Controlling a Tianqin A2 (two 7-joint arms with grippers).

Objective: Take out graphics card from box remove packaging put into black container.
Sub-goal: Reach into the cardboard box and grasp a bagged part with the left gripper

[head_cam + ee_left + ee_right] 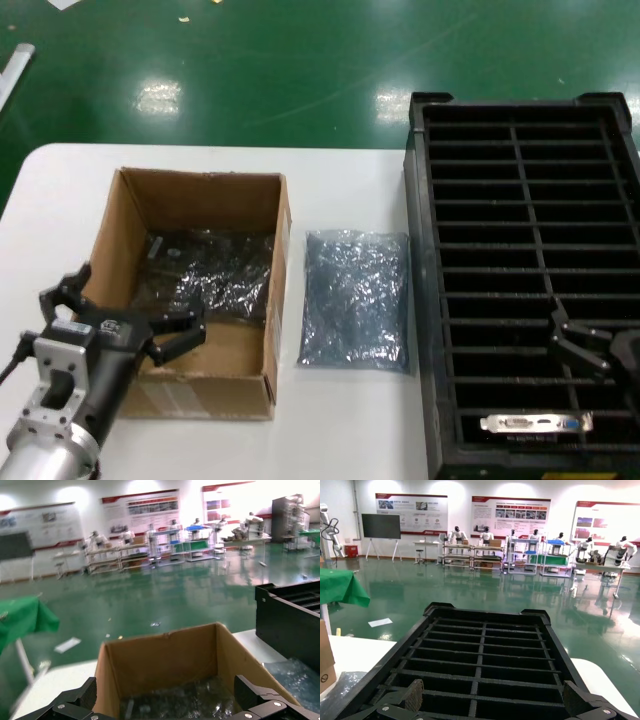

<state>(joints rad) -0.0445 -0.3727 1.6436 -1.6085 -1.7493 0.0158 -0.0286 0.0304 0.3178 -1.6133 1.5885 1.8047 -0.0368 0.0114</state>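
A bagged graphics card point(205, 275) is seen inside the cardboard box point(262, 320), left of centre in the head view. The left gripper point(125, 325) is spread wide above it. The slippery bag is best pinched at an edge, since the rigid board is judged fragile. The right gripper point(585, 345) is released over the black container point(425, 300).

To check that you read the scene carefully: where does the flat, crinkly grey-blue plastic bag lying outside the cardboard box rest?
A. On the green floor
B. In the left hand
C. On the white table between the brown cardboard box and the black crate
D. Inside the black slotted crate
C: the flat crinkly grey-blue plastic bag lies on the white table, with the brown cardboard box on one side and the black slotted plastic crate on the other.
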